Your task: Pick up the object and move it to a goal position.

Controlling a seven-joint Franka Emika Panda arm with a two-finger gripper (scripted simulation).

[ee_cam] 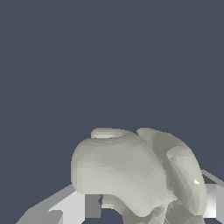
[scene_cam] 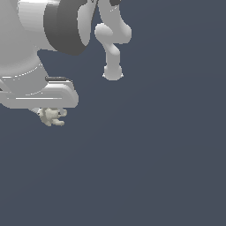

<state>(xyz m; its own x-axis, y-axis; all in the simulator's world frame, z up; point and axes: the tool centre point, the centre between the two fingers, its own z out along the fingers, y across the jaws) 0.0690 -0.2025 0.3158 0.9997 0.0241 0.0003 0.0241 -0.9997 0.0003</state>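
- The object (scene_cam: 52, 117), a small cream-beige lump with rounded knobs, sat directly under the robot hand at the exterior view's left, clear of the dark ground beneath it.
- In the wrist view the object (ee_cam: 131, 175) filled the lower middle of the picture as broad, pale, rounded lobes, very close to the camera.
- The gripper (ee_cam: 140, 205) was clamped on it: a light-grey finger (ee_cam: 72, 208) showed on one side of the lump and another (ee_cam: 212, 199) on the other, both pressed against it.
- In the exterior view the gripper (scene_cam: 49, 111) was mostly hidden by the wide white hand body above it, so its fingers could not be made out there.
- The arm (scene_cam: 44, 31) rose as thick white and dark-grey links toward the upper corner at the exterior view's left.
- A further white arm segment (scene_cam: 112, 44) hung in the upper middle, well apart from the object.
- The background (scene_cam: 154, 154) was a plain dark slate blue throughout.
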